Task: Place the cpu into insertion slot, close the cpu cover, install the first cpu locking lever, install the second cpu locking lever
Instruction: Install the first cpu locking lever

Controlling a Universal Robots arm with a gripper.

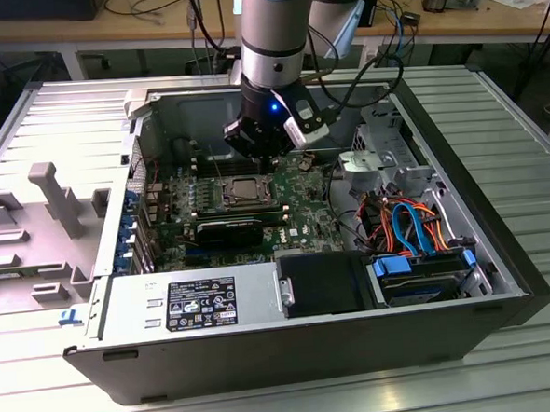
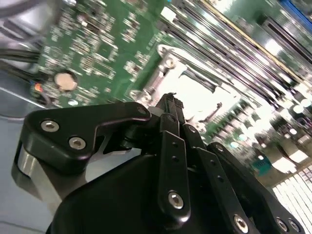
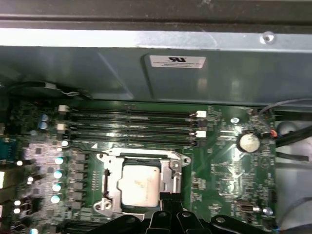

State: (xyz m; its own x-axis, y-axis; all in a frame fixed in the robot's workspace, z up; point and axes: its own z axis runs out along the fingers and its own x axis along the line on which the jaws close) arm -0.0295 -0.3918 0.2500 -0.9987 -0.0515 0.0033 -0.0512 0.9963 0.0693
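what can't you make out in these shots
- Near edge of the cpu cover in the first wrist view: hidden behind the hand.
- The cpu in the second wrist view: washed out by glare.
- Locking levers in the exterior view: too small to tell their state beside the insertion slot.

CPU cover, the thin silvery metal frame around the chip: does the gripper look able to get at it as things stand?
Probably yes. The black gripper hangs just above the silvery CPU cover, which lies flat around the grey-topped cpu in the open case, with nothing between them; the black memory slots sit beside it.
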